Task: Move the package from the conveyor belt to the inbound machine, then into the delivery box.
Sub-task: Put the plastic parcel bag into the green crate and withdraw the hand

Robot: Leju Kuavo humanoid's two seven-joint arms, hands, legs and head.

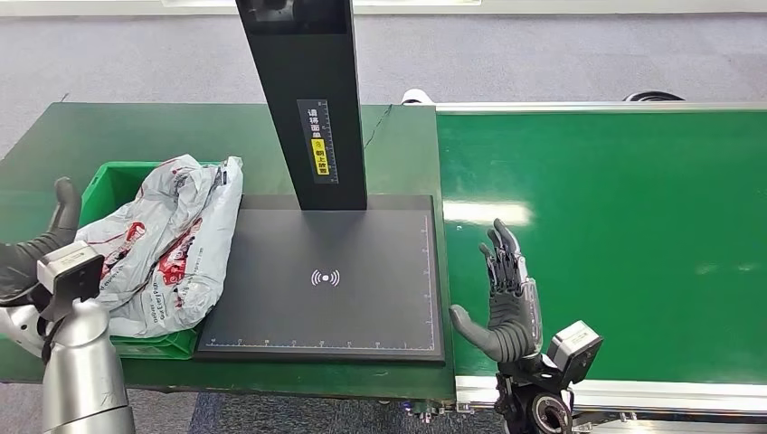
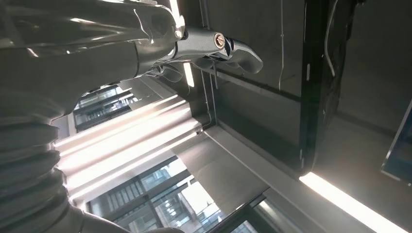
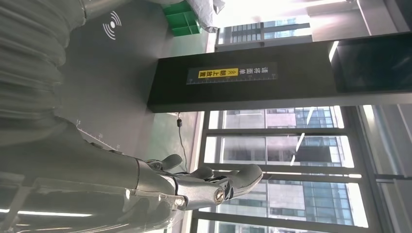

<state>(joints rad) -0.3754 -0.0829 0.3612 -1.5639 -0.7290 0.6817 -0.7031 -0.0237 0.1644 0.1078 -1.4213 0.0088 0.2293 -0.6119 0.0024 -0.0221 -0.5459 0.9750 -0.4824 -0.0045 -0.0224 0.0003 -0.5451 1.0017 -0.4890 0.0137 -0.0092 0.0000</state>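
**Crinkled package resting in the green box**

We are seeing the package, a wrinkled white plastic bag with red print, lying in the green ribbed delivery box at left of the frame, beside the matte black inbound machine. We are holding our right hand upright, fingers spread, empty, over the smooth green conveyor belt. Our left hand is open too.

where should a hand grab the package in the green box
Probably the raised, crumpled top of the package, from above. It lies limp over the box, spilling past the rim toward the black platform, so bunched folds offer more to pinch than the flat sides. The left hand is nearest.
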